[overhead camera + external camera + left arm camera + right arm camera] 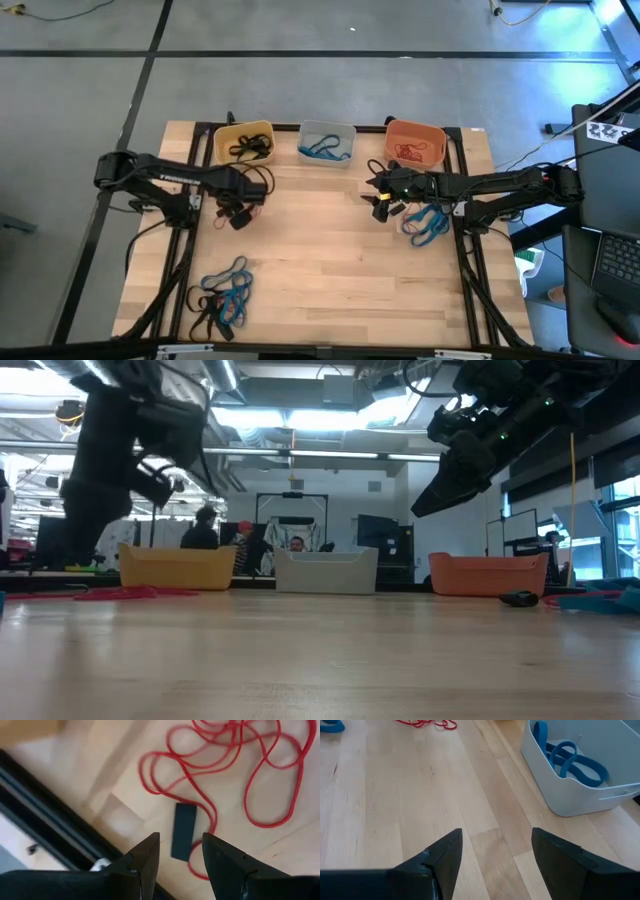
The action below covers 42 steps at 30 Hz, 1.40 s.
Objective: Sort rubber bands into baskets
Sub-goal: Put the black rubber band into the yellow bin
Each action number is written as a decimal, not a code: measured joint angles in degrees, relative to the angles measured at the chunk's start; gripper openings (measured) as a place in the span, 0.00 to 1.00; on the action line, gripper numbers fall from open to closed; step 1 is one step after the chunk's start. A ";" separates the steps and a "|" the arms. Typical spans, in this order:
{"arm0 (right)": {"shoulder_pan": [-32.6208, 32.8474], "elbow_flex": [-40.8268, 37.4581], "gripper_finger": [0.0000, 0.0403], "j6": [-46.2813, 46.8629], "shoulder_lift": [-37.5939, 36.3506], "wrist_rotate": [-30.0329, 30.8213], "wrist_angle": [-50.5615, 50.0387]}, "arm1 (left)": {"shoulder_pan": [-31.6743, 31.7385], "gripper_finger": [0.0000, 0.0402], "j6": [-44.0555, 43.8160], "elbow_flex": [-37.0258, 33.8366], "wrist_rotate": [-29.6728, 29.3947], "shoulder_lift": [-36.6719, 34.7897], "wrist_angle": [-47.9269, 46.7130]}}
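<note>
Because your left gripper hangs open and empty over tangled red bands beside the yellow basket, you risk snagging several at once, while the right gripper, also open, waits near the grey basket.

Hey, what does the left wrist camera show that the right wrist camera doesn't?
Only the left wrist view shows a short black strip lying on the table beside the red rubber bands, just ahead of the open, empty left gripper.

Only the right wrist view shows the pale grey basket holding blue rubber bands, ahead of the open, empty right gripper.

Both show the wooden table and red rubber bands, which in the right wrist view lie far off.
</note>
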 joint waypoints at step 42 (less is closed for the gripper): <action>-0.01 0.00 0.59 0.00 0.01 0.00 0.22 | -1.16 0.02 4.23 -5.21 0.58 0.72 9.45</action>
